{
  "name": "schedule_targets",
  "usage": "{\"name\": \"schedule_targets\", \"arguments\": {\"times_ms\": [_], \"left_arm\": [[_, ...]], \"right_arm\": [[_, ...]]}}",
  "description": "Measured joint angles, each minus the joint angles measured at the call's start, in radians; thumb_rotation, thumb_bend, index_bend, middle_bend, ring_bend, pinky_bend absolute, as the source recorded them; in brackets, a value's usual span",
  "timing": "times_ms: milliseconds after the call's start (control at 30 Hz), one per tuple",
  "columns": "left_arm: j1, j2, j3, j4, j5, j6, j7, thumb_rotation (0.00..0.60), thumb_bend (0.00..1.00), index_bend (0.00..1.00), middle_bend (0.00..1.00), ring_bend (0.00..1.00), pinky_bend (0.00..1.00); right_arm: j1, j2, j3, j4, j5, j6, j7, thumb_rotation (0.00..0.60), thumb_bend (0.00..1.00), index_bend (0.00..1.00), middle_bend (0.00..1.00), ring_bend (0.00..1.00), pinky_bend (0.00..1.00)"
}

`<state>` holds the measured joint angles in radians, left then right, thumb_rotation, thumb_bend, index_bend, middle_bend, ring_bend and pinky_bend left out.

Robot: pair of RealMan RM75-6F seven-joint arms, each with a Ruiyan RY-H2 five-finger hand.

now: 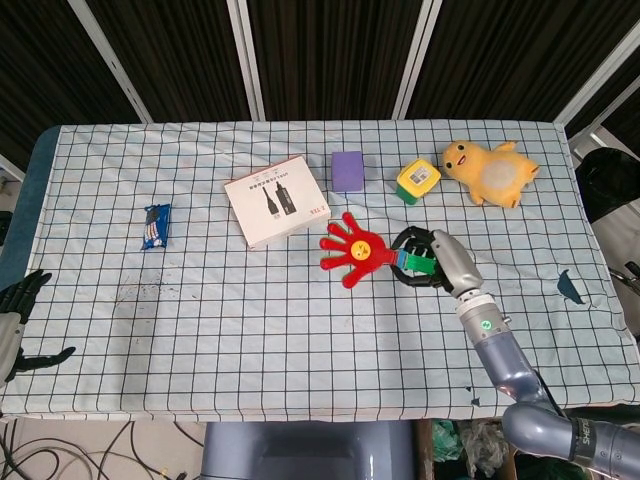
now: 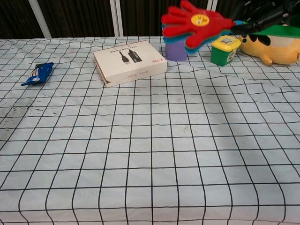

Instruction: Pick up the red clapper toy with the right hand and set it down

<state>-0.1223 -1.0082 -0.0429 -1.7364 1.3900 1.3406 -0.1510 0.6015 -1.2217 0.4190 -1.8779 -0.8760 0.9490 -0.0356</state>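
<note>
The red clapper toy (image 1: 352, 251), shaped like a spread palm with a yellow smiley and a green handle, hangs in the air above the cloth. My right hand (image 1: 433, 261) grips its handle from the right. In the chest view the red clapper toy (image 2: 196, 22) sits high at the top, in front of the purple block, with my right hand (image 2: 266, 14) at the upper right edge. My left hand (image 1: 14, 322) lies at the table's left edge, fingers apart and holding nothing.
A white box (image 1: 276, 200), a purple block (image 1: 347, 170), a green-and-yellow tub (image 1: 418, 181) and a yellow plush toy (image 1: 490, 170) line the back. A blue packet (image 1: 155, 226) lies at the left.
</note>
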Motion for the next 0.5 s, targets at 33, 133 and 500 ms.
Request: {"name": "schedule_targets", "arguments": {"times_ms": [33, 133, 500], "left_arm": [[0.000, 0.000, 0.000, 0.000, 0.000, 0.000, 0.000, 0.600, 0.00, 0.00, 0.00, 0.00, 0.00], [0.000, 0.000, 0.000, -0.001, 0.000, 0.000, 0.001, 0.600, 0.00, 0.00, 0.00, 0.00, 0.00], [0.000, 0.003, 0.000, -0.003, -0.001, -0.003, -0.007, 0.600, 0.00, 0.00, 0.00, 0.00, 0.00]], "right_arm": [[0.010, -0.001, -0.016, 0.006, 0.009, 0.018, -0.083, 0.600, 0.71, 0.84, 0.72, 0.64, 0.73], [0.042, -0.010, -0.067, 0.021, 0.048, 0.086, -0.336, 0.600, 0.71, 0.84, 0.72, 0.64, 0.73], [0.054, -0.031, -0.051, -0.009, 0.107, 0.132, -0.441, 0.600, 0.71, 0.84, 0.72, 0.64, 0.73]]}}
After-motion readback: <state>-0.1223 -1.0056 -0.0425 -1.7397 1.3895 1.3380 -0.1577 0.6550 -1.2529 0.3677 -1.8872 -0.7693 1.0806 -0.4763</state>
